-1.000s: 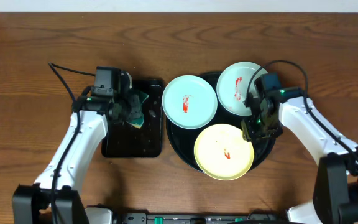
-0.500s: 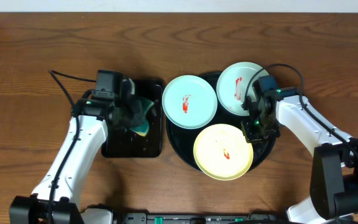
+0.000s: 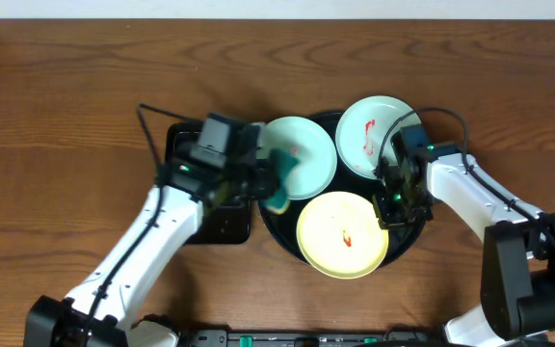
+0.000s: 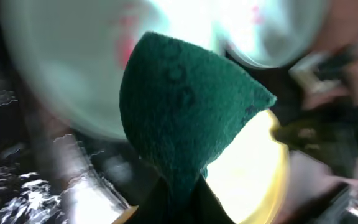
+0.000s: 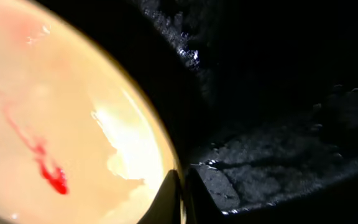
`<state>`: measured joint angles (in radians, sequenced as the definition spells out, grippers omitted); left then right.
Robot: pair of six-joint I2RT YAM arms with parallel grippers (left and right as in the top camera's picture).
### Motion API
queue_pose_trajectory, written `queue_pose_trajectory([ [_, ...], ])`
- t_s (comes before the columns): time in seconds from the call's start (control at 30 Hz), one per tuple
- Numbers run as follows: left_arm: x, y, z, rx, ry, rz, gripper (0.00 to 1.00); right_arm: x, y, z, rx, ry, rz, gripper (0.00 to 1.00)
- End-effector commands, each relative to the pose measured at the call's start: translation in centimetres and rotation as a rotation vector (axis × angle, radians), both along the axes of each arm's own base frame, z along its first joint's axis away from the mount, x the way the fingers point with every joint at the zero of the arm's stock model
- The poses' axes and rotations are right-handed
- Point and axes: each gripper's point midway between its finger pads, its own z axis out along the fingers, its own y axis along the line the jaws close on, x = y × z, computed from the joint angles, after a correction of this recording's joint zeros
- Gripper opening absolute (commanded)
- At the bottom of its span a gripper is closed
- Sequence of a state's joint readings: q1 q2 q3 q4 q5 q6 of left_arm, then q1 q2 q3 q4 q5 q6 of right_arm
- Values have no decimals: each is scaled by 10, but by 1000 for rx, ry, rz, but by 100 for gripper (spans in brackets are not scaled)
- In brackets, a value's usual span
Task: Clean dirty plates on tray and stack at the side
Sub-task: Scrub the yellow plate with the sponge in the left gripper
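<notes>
Left fingers (image 4: 179,208) are clamped on a dark green sponge (image 4: 185,106), which sticks out past the tips. From above, the sponge hangs over the near-left part of the left blue plate (image 3: 308,159). It's only passing well above the surface, not touching it. Red smear on that plate is partly hidden by the sponge, w/ red showing in the wrist view.

Right fingers (image 5: 180,196) are nearly closed, one tip either side of the yellow plate (image 3: 343,234) rim at its right edge. We read that as a pinch on the rim, prob. to steady or lift it. Red smear on the yellow plate is plain in the right wrist view.

Right blue plate (image 3: 369,130) sits at the back right w/ a red streak & the right gripper close to its near edge.

All 3 plates lie on the round tray (image 3: 405,236), edges overlapping or touching. The small tray (image 3: 234,226) is just left of it, under the left arm. The bench (image 3: 66,96) has no plates on it.

Progress as we judge it: 0 of 3 cleaned, 0 stacked. We're at the start of wipe no. 1, on the yellow plate. Left to do: wipe that one, move it off to the bench, then do the same for the two blue plates, stacking each on top.
</notes>
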<state>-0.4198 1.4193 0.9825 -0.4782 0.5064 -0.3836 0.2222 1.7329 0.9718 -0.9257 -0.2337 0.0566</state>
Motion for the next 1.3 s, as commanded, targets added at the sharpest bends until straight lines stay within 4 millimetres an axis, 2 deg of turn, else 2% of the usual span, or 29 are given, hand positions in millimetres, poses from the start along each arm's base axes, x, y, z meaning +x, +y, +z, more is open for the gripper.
queue_pose_trajectory([
  [0.0, -7, -37, 19, -115, 25, -9, 8, -6, -2, -7, -1, 19, -4, 1],
  [0.13, -12, -71, 15, -148, 56, 18, 7, -5, -2, -8, 0, 12, -9, 1],
  [0.2, -19, -83, 3, -133, 100, 40, 7, -4, -2, -8, -2, 11, -22, 1],
  [0.37, -50, -108, -36, -61, 206, -16, 7, -2, -1, -8, -3, 9, -46, 1],
  [0.47, -65, -119, -52, -29, 251, -36, 7, -2, -1, -8, -3, 9, -45, 1],
  [0.53, -68, -120, -61, 3, 249, -28, 7, -2, -1, -8, -4, 9, -45, 1],
  [0.73, -66, -115, -87, 91, 242, 17, 7, -2, -1, -8, -4, 9, -45, 1],
  [0.93, -66, -105, -124, 189, 277, 50, 7, -2, -1, -8, -3, 8, -45, 1],
  [1.03, -64, -87, -138, 280, 271, 94, 7, -2, -1, -8, -3, 9, -44, 1],
  [1.13, -52, -55, -139, 399, 228, 189, 7, -2, -1, -8, -4, 9, -44, 1],
  [1.27, -36, -38, -125, 398, 202, 253, 7, -2, -1, -8, -4, 9, -44, 1],
])
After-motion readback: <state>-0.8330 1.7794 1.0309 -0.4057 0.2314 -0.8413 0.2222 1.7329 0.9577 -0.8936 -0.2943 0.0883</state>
